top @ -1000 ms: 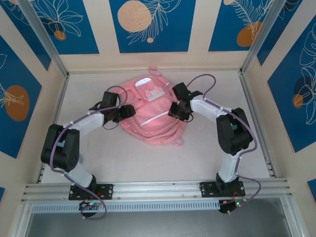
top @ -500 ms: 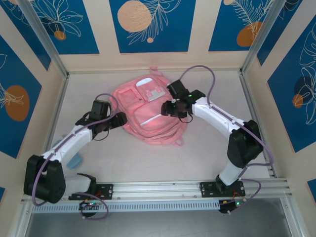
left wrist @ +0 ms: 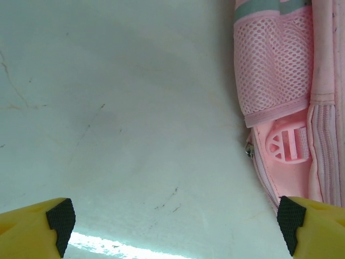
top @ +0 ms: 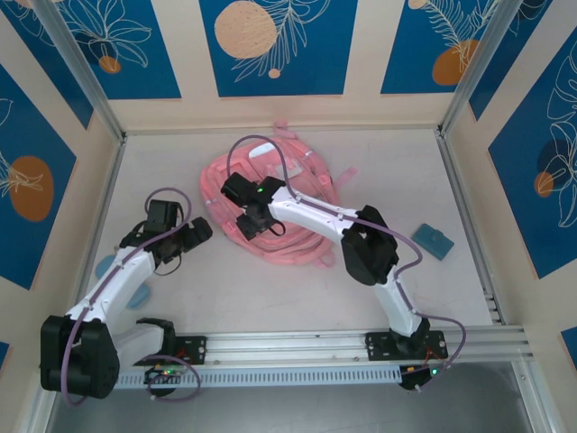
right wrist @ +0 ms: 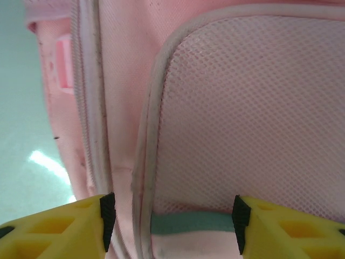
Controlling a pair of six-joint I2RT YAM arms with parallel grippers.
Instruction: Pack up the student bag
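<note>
Looking down on a pale, scuffed table boxed in by cream walls with blue leaf-print panels. The student bag lies flat around 12 o'clock of centre, all pink, with a mesh pocket and a plastic buckle. The left gripper sits at its 9 o'clock, jaws wide apart over bare table and holding nothing. The right gripper is right over the mesh, jaws spread, gripping nothing.

The left arm stretches forward from its base, and the left gripper tilts downward with its jaws spread wide. The right arm reaches far across toward it, elbow bent behind the right gripper, whose jaws stand parted and point down.
</note>
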